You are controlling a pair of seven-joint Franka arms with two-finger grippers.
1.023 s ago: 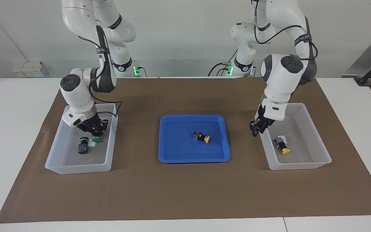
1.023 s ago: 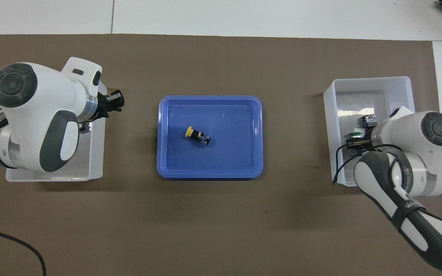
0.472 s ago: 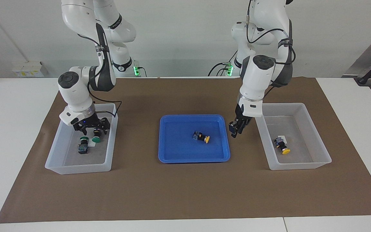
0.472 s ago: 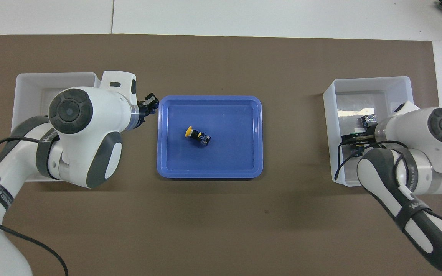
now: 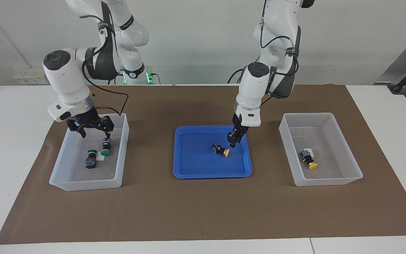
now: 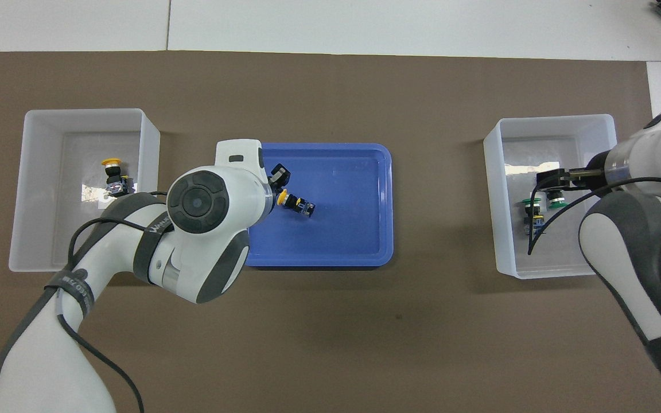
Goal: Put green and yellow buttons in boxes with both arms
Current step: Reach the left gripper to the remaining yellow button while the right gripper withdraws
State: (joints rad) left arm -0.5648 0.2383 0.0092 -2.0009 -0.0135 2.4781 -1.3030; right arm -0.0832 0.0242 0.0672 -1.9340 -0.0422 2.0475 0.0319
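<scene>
One yellow button lies on its side in the blue tray. My left gripper hangs low over the tray, just beside that button's cap. A second yellow button lies in the box at the left arm's end. Two green buttons lie in the other box. My right gripper is open and empty above them.
A brown mat covers the table's middle under the tray and both boxes. Each box has a small white label on its floor. Bare mat lies on the side of the tray and boxes farther from the robots.
My left arm swung from its box to over the blue tray. My right gripper opened, left the green button in its box and rose.
</scene>
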